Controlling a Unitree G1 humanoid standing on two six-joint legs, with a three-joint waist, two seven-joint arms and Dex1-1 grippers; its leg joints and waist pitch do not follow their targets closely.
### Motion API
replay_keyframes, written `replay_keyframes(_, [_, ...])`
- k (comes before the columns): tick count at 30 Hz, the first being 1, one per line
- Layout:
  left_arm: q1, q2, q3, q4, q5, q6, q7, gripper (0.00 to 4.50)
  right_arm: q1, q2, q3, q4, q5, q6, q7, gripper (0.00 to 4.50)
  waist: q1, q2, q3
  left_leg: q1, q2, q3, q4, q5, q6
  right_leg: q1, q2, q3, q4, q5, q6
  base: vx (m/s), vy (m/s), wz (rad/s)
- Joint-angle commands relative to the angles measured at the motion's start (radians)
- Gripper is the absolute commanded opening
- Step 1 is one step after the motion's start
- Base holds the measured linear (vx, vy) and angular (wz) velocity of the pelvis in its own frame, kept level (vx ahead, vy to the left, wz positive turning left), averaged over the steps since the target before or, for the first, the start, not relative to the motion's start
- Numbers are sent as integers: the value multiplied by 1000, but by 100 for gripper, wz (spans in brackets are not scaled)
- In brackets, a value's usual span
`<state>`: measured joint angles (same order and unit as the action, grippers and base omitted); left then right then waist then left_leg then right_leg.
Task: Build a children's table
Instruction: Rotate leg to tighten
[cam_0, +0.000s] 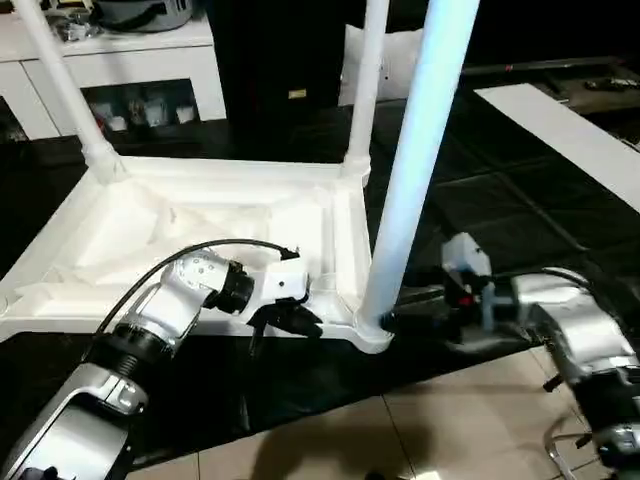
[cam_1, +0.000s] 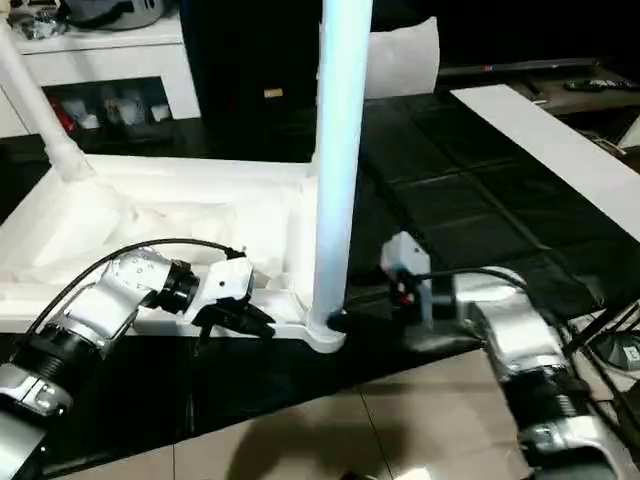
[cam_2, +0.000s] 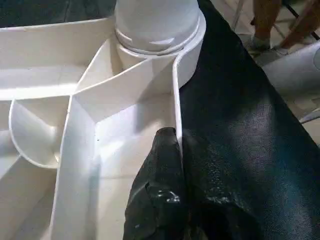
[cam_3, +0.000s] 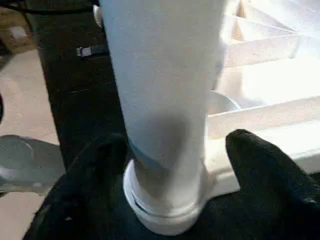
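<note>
The white table top (cam_0: 200, 215) lies upside down on a black mat, ribbed side up. Three white legs stand in its corner sockets: far left (cam_0: 60, 85), far right (cam_0: 365, 90) and near right (cam_0: 415, 170). My left gripper (cam_0: 285, 320) is shut on the near rim of the top, just left of the near right socket; one black finger (cam_2: 160, 190) presses the rim's inner wall. My right gripper (cam_1: 335, 322) is open at the foot of the near right leg (cam_3: 165, 100). Its fingers (cam_3: 260, 165) stand on either side of the leg, apart from it.
White cabinets with glass doors (cam_0: 130, 70) line the back left. A flat white panel (cam_0: 570, 130) lies on the black mat (cam_0: 480, 200) at the right. Tiled floor (cam_0: 420, 430) runs along the front. A person's legs (cam_2: 270, 20) stand beyond the near right corner.
</note>
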<state>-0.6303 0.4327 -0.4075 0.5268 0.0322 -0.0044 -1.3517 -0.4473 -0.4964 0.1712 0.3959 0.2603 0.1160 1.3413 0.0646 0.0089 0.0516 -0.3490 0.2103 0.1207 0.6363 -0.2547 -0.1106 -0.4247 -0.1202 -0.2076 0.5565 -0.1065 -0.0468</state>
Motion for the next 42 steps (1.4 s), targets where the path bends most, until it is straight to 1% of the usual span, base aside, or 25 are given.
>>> replay_keyframes(1, [1,-2,-27,-40,0,-16,-45,0,-18,-4,7,4,-13,-14,13,319,-4,-11,-83,-16,22,21,-78,-12,90,86,-45,64,-52,-394,-80,0,0,0])
replay_keyframes(2, [2,-2,-27,-42,0,-15,-46,0,-21,0,8,10,-13,-15,15,313,-4,-9,-83,-16,22,21,-78,-6,89,86,-45,65,-52,-389,-82,0,0,0])
replay_keyframes(6, [7,-2,-28,-52,-2,-10,-51,0,-37,18,19,33,-6,-10,31,268,-5,-9,-82,-16,20,23,-78,-15,88,86,-45,64,-53,-400,-79,0,0,0])
replay_keyframes(7, [7,-2,-29,-53,-2,-9,-50,0,-38,18,23,34,-5,-8,36,268,-4,-7,-82,-14,22,22,-78,-12,87,85,-44,65,-53,-400,-81,0,0,0])
replay_keyframes(12, [6,-2,-32,-52,-1,-8,-50,0,-36,16,33,33,1,10,64,228,-4,-10,-83,-16,21,22,-78,-15,85,87,-44,65,-52,-397,-81,0,0,0])
replay_keyframes(14, [6,-2,-32,-51,-1,-8,-50,0,-36,14,34,33,1,13,69,223,-4,-11,-83,-16,22,22,-78,-14,86,86,-43,65,-51,-396,-80,0,0,0])
replay_keyframes(16, [7,0,-31,-52,-1,-5,-49,0,-37,13,36,36,1,20,80,199,-4,-9,-83,-15,23,22,-78,-10,85,85,-44,66,-51,-393,-82,0,0,0])
replay_keyframes(21, [12,-1,-26,-56,-4,8,-47,0,-33,11,42,27,11,41,93,194,-5,-8,-82,-15,22,23,-78,-13,85,86,-43,66,-52,-395,-82,0,0,0])
replay_keyframes(25, [12,-19,-7,-55,-17,64,-16,0,-14,37,23,-14,45,94,58,191,-4,-9,-81,-15,21,23,-78,-15,80,86,-43,65,-54,-405,-78,0,0,0])
replay_keyframes(26, [1,-41,11,-48,-18,117,31,0,1,67,15,-59,56,175,-21,191,-5,-10,-81,-16,20,24,-79,-14,78,87,-41,65,-54,-407,-74,0,0,0])
replay_keyframes(27, [-2,-46,15,-46,-18,126,41,0,3,72,16,-65,53,182,-36,191,-4,-9,-81,-15,20,23,-79,-8,75,87,-41,65,-55,-407,-71,0,0,0])
replay_keyframes(28, [-8,-57,24,-40,-19,147,64,0,8,84,18,-80,44,200,-71,191,-7,-10,-80,-17,18,24,-79,-11,66,87,-40,64,-58,-419,-61,0,0,0])
replay_keyframes(30, [-24,-86,46,-30,-21,194,125,0,17,121,19,-108,23,223,-158,191,-11,-10,-76,-13,12,26,-78,-56,48,83,-40,54,-72,-490,-31,0,0,0])
replay_keyframes(31, [-33,-107,61,-23,-25,219,163,0,19,151,13,-119,19,235,-211,191,-16,-10,-74,-9,4,28,-74,-86,39,79,-38,46,-85,-544,-1,0,0,0])
replay_keyframes(32, [-41,-124,72,-18,-28,239,196,0,18,177,7,-125,12,244,-260,191,-23,-10,-72,-10,-1,28,-71,-117,36,77,-36,34,-99,-593,30,0,0,0])
replay_keyframes(33, [-51,-146,85,-11,-30,262,235,0,13,208,2,-127,-7,255,-324,191,-27,-9,-71,-9,-2,27,-69,-133,33,77,-35,27,-103,-610,46,0,0,0])
replay_keyframes(34, [-59,-163,95,-3,-30,276,267,0,9,230,-1,-125,-23,259,-369,191,-41,-9,-69,-10,-5,25,-64,-162,28,76,-30,11,-117,-636,78,0,0,0])
replay_keyframes(35, [-68,-183,106,5,-31,298,305,0,4,261,-9,-124,-39,272,-430,191,-49,-4,-68,-6,-4,23,-62,-186,29,76,-30,1,-126,-651,91,0,0,0])
replay_keyframes(36, [-78,-202,117,16,-29,314,343,0,-4,292,-20,-118,-49,281,-489,191,-72,10,-72,-15,20,7,-73,-219,34,100,-36,-12,-126,-606,99,0,0,0])
replay_keyframes(37, [-88,-220,127,29,-26,323,384,0,-12,322,-34,-111,-53,291,-543,191,-80,15,-73,-19,35,-2,-82,-241,35,110,-39,-10,-119,-577,93,0,0,0])
replay_keyframes(38, [-99,-243,141,45,-21,333,434,0,-22,359,-51,-102,-65,307,-626,191,-92,17,-72,-23,56,-11,-97,-277,36,114,-41,8,-96,-514,70,0,0,0])
replay_keyframes(39, [-108,-259,153,56,-18,337,473,0,-30,382,-62,-93,-76,316,-683,191,-102,11,-73,-16,43,-7,-94,-286,29,109,-45,15,-99,-505,57,0,0,0])
replay_keyframes(40, [-116,-274,165,68,-15,338,511,0,-37,400,-71,-83,-88,322,-735,191,-106,2,-73,-14,28,0,-86,-268,26,103,-46,14,-108,-522,56,0,0,0])
replay_keyframes(41, [-132,-299,185,90,-10,336,573,0,-53,434,-87,-56,-112,324,-831,191,-108,-1,-75,-8,14,8,-77,-242,24,96,-47,11,-114,-538,49,0,0,0])
replay_keyframes(42, [-148,-326,205,113,-4,324,634,0,-65,472,-105,-29,-128,318,-912,191,-120,3,-78,-16,0,12,-71,-178,33,97,-50,4,-119,-556,37,0,0,0])
